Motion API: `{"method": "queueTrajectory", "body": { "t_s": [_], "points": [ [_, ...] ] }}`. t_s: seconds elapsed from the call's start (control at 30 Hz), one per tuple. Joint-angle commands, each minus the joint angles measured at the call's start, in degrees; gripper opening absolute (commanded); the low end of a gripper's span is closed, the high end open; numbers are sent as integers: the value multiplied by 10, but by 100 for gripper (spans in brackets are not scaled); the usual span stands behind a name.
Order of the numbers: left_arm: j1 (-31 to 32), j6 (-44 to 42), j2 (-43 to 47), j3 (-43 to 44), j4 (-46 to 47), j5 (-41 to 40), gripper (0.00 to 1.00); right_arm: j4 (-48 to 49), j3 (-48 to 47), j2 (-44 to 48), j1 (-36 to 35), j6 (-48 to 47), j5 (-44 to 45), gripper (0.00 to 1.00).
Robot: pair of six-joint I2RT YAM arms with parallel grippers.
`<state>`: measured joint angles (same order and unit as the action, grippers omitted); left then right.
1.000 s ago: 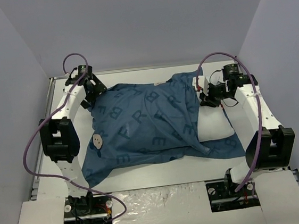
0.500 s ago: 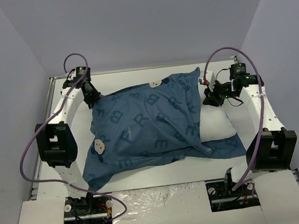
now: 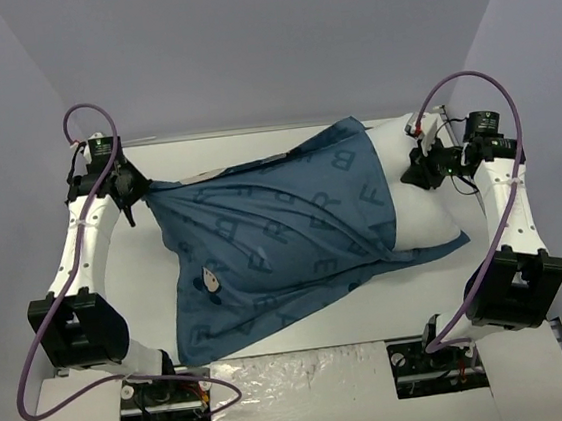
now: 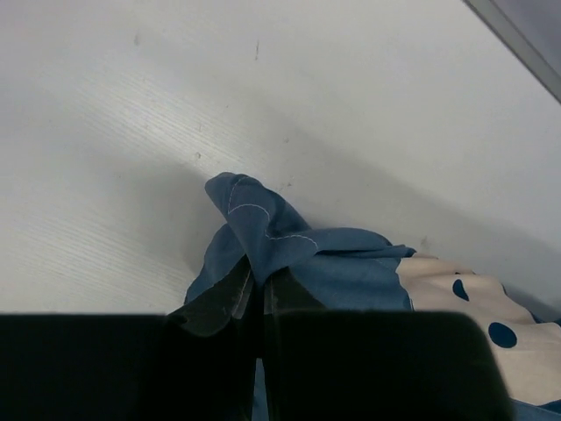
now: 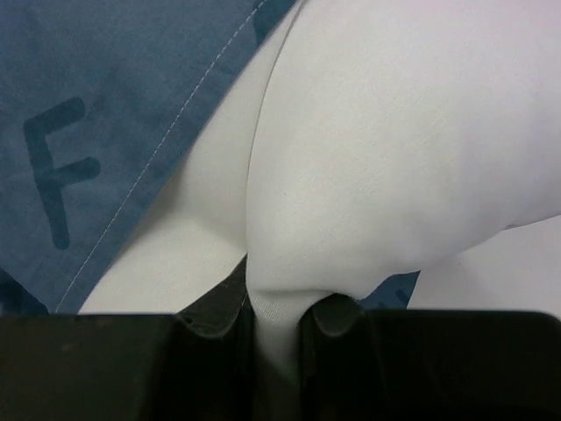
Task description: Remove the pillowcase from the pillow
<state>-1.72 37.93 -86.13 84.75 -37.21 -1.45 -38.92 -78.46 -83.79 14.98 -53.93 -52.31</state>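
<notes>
Since left gripper point(image 4: 259, 298) is clamped on a far-left corner of the pillowcase point(image 3: 274, 241) and right gripper point(image 5: 273, 317) pinches the pillow point(image 3: 416, 201) at its bared right end, I'd draw the arms apart level and slow so neither pinch slips.

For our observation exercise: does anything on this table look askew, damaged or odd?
The pillowcase is stretched askew, taut folds fanning from the left gripper pinching its corner, while the right gripper pinches the bared end of the pillow. No tear or spill shows.
</notes>
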Motion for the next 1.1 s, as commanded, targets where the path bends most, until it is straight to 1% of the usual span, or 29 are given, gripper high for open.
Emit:
{"method": "queueTrajectory", "body": {
  "t_s": [0.0, 0.07, 0.1, 0.17, 0.23, 0.3, 0.33, 0.47, 0.63, 0.73, 0.77, 0.8, 0.83, 0.87, 0.9, 0.93, 0.97, 1.0, 1.03, 1.07],
  "points": [
    [-46, -23, 36, -28, 25, -45, 2, 52, 10, 47, 29, 24, 55, 0],
    [-66, -23, 58, -53, 30, -41, 2, 74, 17, 51, 55, 47, 65, 0],
    [-92, -23, 66, -60, 31, -37, 2, 82, 20, 50, 66, 54, 69, 0],
    [-120, -24, 84, -80, 32, -22, 2, 103, 28, 48, 91, 64, 75, 0],
    [-143, -33, 93, -88, 25, -35, 2, 120, 38, 44, 125, 74, 82, 0],
    [-145, -33, 97, -104, 25, -40, 2, 130, 47, 38, 154, 78, 84, 0],
    [-145, -30, 98, -122, 36, -33, 2, 132, 58, 34, 159, 76, 92, 0],
    [-145, -23, 85, -141, 40, -28, 2, 153, 99, 29, 174, 71, 119, 0],
    [-145, -38, 64, -128, 34, -28, 2, 172, 126, 13, 181, 80, 131, 0],
    [-143, -44, 35, -103, 42, 12, 2, 174, 124, -1, 168, 98, 122, 0],
    [-133, -48, 24, -83, 46, 71, 2, 173, 115, -4, 159, 116, 124, 0],
    [-124, -52, -2, -68, 50, 101, 4, 173, 110, -12, 146, 126, 129, 0],
    [-114, -58, -14, -51, 49, 124, 12, 174, 101, -17, 117, 139, 137, 0],
    [-84, -79, -30, -33, 50, 162, 29, 175, 80, -23, 103, 175, 154, 0],
    [-68, -92, -33, 0, 48, 172, 37, 175, 67, -31, 88, 197, 160, 0],
    [-51, -106, -33, 16, 48, 179, 45, 175, 53, -46, 67, 218, 164, 0],
    [-17, -132, -31, 31, 48, 179, 50, 175, 40, -53, 59, 258, 165, 3],
    [-1, -144, -19, 42, 48, 165, 58, 176, 27, -60, 51, 276, 171, 6],
    [10, -161, -9, 57, 55, 160, 62, 174, 3, -75, 38, 293, 172, 14],
    [36, -167, 16, 59, 62, 153, 68, 172, -6, -81, 35, 316, 168, 18]
  ]
}}
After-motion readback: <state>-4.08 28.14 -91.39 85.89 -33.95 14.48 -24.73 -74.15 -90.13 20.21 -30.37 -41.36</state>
